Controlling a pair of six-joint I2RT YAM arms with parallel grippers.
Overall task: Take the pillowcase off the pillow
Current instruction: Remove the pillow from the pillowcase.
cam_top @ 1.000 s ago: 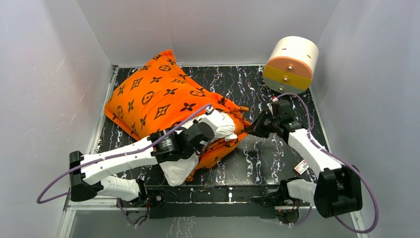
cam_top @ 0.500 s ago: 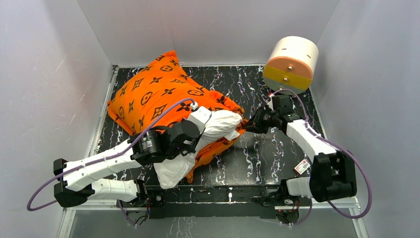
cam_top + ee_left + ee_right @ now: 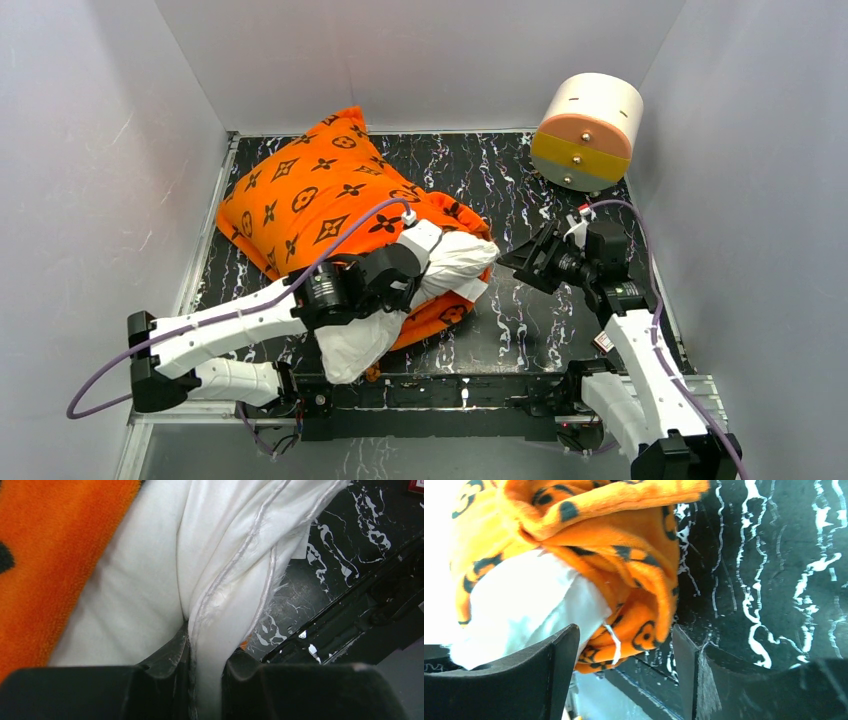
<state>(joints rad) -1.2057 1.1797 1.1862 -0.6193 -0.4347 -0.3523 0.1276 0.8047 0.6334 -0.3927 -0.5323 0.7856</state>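
Now, near the front edge, your left gripper is clamped on the pillow; hold firm. Your right gripper gapes empty mid-table: close on the pillowcase hem, then peel toward the far-left corner.

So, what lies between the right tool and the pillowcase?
Nothing but a narrow strip of bare black marbled table, seen in the top view. The open right tool faces the pillowcase without touching it, as far as shown.

Bright, even light overhead; both wrist views blur nearby, and the pillow glares white.
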